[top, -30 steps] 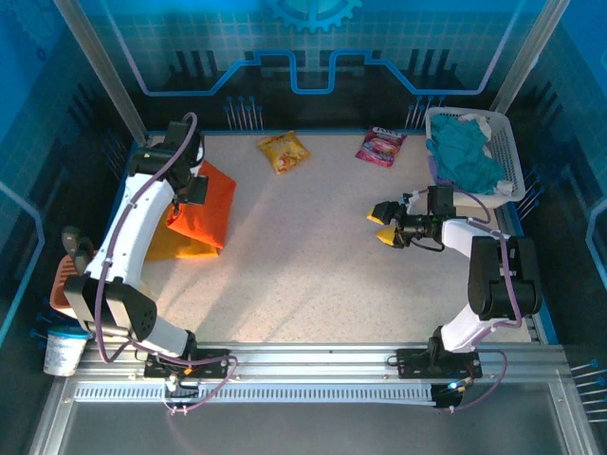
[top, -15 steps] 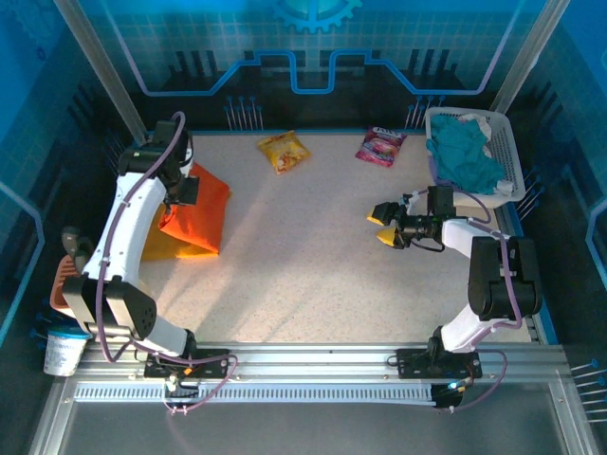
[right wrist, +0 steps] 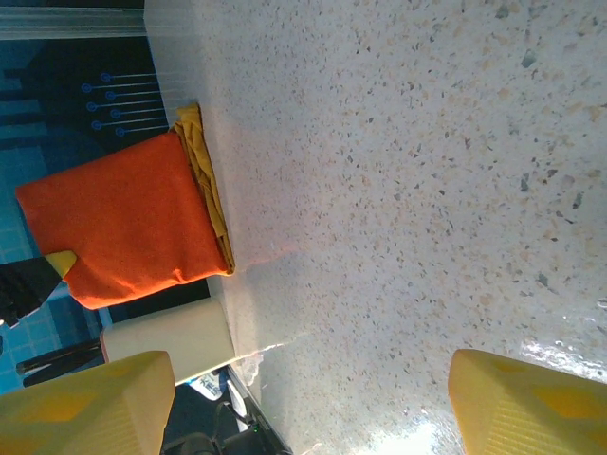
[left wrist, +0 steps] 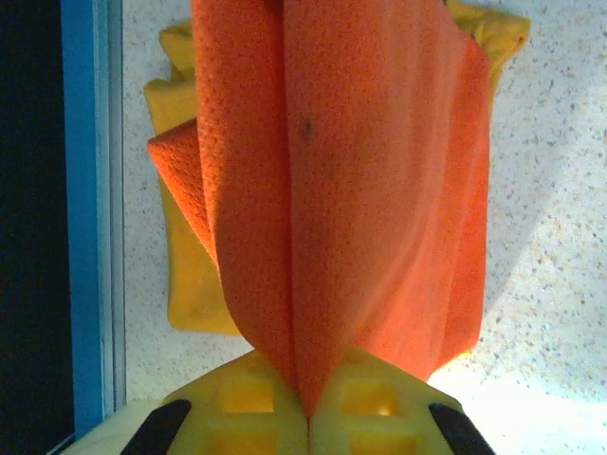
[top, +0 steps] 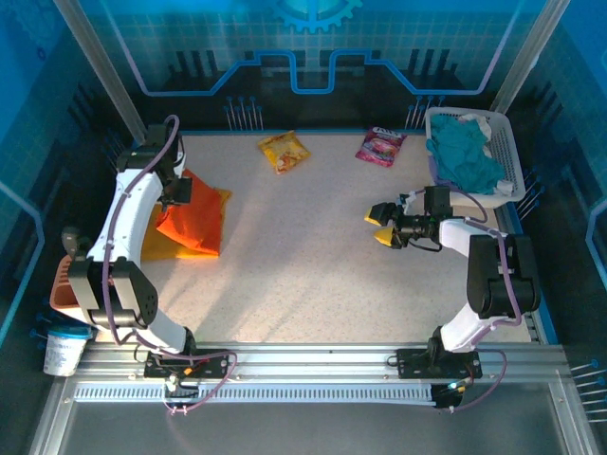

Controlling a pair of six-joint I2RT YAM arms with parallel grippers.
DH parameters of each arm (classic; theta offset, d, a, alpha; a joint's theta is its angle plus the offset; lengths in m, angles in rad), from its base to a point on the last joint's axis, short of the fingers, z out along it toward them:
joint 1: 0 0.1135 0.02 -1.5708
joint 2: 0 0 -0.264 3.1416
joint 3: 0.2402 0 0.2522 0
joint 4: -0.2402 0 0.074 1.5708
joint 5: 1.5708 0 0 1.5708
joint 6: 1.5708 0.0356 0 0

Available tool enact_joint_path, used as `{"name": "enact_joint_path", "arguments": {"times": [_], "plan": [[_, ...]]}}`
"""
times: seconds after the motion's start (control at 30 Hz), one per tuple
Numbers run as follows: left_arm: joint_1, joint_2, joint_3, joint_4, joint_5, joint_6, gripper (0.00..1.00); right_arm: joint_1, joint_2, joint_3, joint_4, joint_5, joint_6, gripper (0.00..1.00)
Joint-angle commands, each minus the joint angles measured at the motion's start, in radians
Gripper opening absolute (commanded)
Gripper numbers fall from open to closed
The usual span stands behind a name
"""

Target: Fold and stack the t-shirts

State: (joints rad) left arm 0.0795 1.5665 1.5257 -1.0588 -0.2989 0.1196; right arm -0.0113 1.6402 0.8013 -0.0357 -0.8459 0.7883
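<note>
I see the whole table (top: 303, 265) from above; my left wrist camera sits close over the orange t-shirt (left wrist: 379, 190), and my right wrist camera views it from across the table.

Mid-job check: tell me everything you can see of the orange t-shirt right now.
The bright orange cotton t-shirt is a folded bundle of fine dimpled knit with one small dark speck. The left pincer is shut on one edge, holding that end up so the cloth hangs in long creases. Its other end appears to drape onto the mustard yellow t-shirt, which lies flat on the speckled table near the left edge. Nothing else touches it.
</note>
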Motion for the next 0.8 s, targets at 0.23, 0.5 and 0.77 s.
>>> {"name": "enact_joint_path", "arguments": {"times": [0.23, 0.5, 0.77], "plan": [[0.028, 0.025, -0.062, 0.107, -0.039, 0.050, 0.00, 0.018, 0.036, 0.023, 0.013, -0.023, 0.011, 0.77], [0.036, 0.022, -0.071, 0.134, -0.081, 0.059, 0.00, 0.020, 0.039, 0.029, 0.010, -0.028, 0.009, 0.77], [0.036, 0.041, -0.083, 0.151, -0.141, 0.049, 0.04, 0.019, 0.032, 0.024, 0.008, -0.028, 0.005, 0.77]]}}
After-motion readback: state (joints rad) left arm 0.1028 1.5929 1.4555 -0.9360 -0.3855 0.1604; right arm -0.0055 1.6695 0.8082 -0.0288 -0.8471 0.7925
